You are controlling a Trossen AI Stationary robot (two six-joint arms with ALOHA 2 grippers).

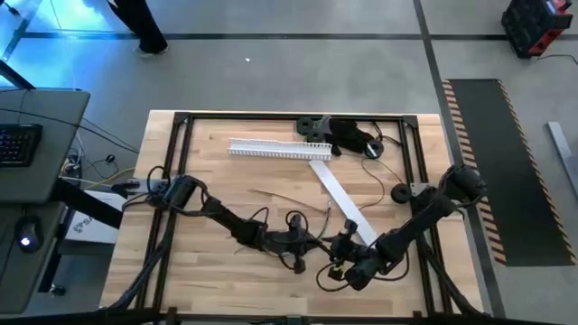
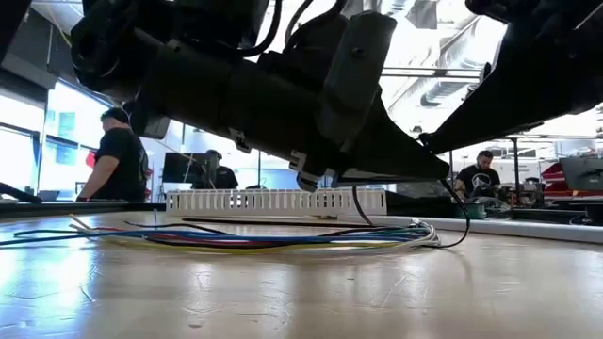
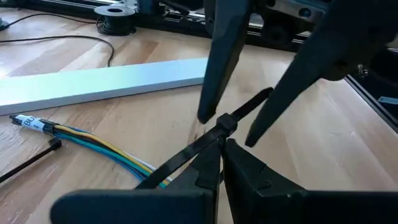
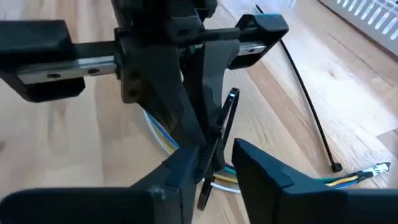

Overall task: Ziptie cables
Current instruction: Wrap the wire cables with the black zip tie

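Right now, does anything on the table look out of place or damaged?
Nothing stands out. The cables lie flat on the table, both grippers meet over them at a black ziptie, and a spare ziptie lies beside them.

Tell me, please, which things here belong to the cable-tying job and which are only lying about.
For the job: the cables, the black zip tie held by the left gripper, the right gripper open around it.
Lying about: slotted white duct, flat white strip, spare zip tie, black gadget.
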